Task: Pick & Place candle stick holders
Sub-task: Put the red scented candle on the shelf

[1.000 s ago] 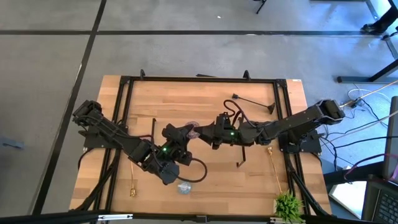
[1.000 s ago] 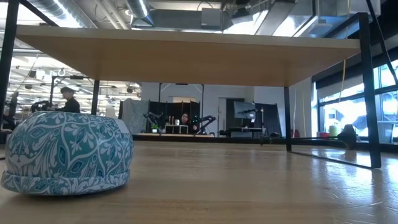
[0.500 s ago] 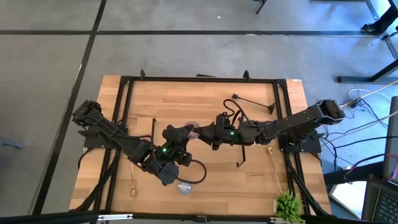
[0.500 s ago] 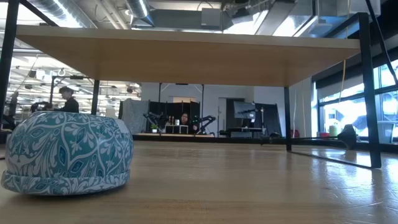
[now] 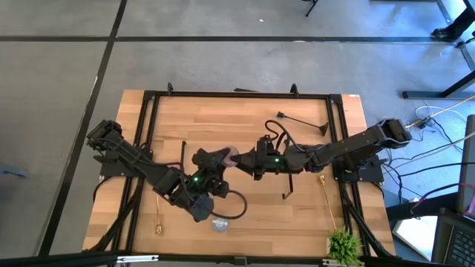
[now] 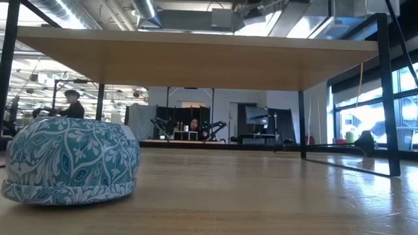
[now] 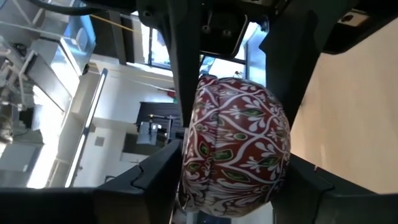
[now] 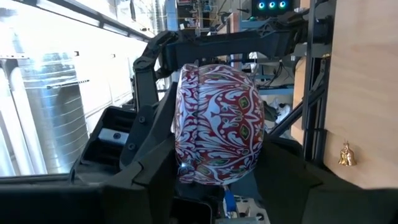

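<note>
Both hands meet over the worktop (image 5: 245, 119) middle, a round holder (image 5: 232, 156) between them. Another round holder (image 5: 220, 223) lies near the front edge, the plant (image 5: 345, 245) at the front right corner.

The red-and-white patterned round (image 7: 235, 146), squat and domed with small green flecks, is clamped between my right fingers (image 8: 146, 168). It is off the counter, at the middle of the high view.

The pale blue-and-white patterned round (image 5: 219, 222) sits flat on the counter at the lower centre. In the low view it fills the lower left, dome up.

1 slim gold stem (image 5: 158, 221) lies flat at the lower left, its foot toward the bottom edge. The other gold stem (image 5: 327, 199) lies flat at the lower right. The black stem (image 5: 300, 120) lies on its side at the upper right, foot pointing right.
</note>
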`<state>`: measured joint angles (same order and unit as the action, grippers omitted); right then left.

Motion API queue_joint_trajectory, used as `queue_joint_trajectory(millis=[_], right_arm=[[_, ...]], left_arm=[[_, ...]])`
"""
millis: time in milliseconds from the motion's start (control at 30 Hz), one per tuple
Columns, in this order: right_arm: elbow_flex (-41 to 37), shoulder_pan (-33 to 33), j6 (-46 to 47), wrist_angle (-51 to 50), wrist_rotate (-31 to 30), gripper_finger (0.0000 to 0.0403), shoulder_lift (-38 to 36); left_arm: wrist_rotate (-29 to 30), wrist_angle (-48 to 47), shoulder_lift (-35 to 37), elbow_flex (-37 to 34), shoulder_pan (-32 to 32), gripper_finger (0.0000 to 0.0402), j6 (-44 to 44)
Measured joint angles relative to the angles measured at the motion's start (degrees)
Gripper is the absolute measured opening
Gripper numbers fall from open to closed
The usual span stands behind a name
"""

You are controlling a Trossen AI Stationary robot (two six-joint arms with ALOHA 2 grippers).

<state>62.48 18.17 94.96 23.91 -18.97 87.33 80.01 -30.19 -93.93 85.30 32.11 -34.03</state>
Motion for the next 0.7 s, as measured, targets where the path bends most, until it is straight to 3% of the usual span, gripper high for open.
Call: queue_joint_trajectory(millis=[700], right_arm=[[0.11, 0.11, 0.71, -0.74, 0.38, 0.0185, 0.00]], left_arm=[[0.95, -1.05, -0.09, -0.04, 4.03, 0.0225, 16.94]])
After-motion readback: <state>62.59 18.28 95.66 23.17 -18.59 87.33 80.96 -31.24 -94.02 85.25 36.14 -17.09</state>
